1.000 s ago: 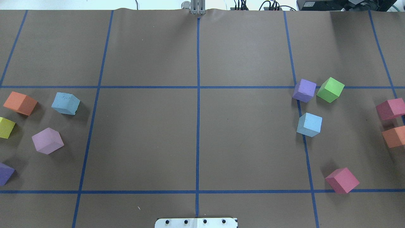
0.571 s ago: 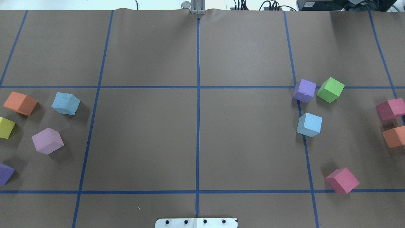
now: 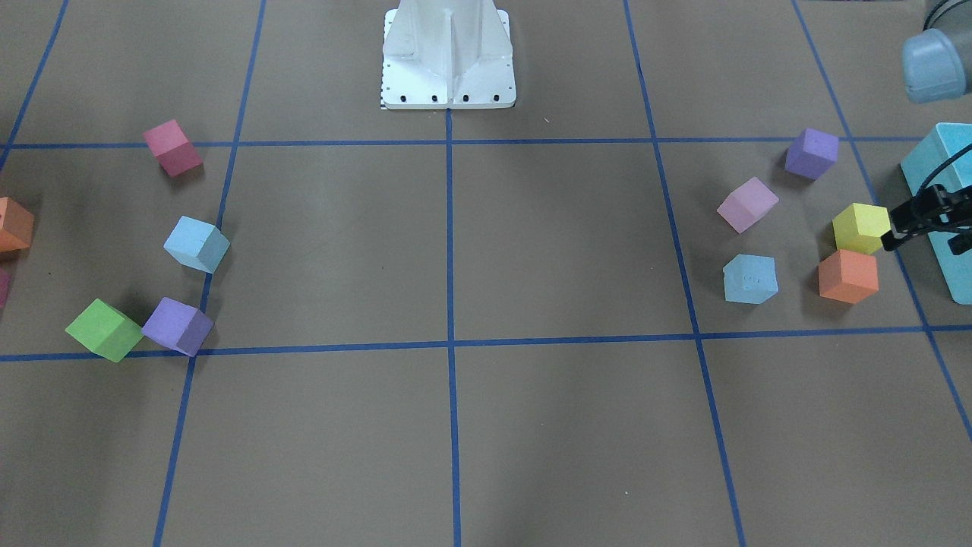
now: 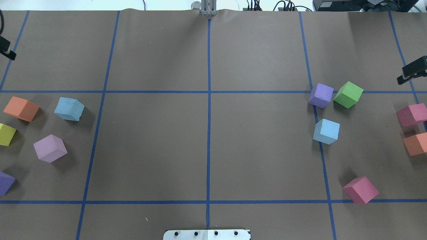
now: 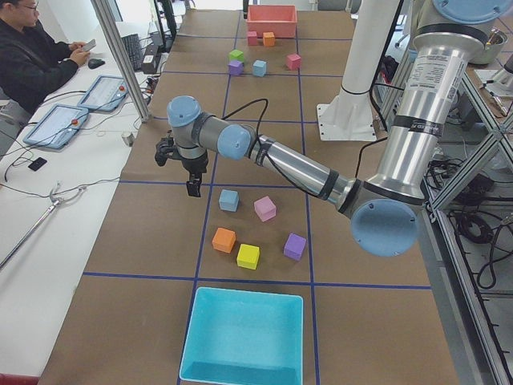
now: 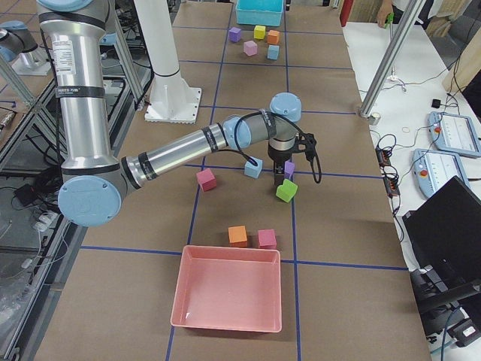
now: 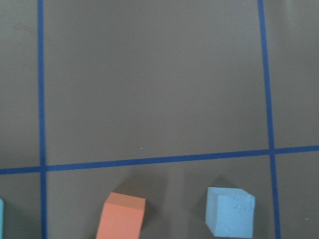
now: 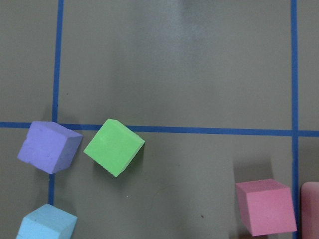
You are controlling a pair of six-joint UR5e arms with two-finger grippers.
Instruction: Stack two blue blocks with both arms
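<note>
Seen from overhead, the left block (image 4: 69,108) sits on the table (image 4: 206,143) at 9 o'clock from centre. The right block (image 4: 326,131) sits at 3 o'clock, well apart and unheld. The left gripper (image 4: 8,53) shows at 10 o'clock of the left block and the right gripper (image 4: 405,77) at 2 o'clock of the right block; the left one is spread, but whether the right is spread or closed, I cannot tell.
</note>
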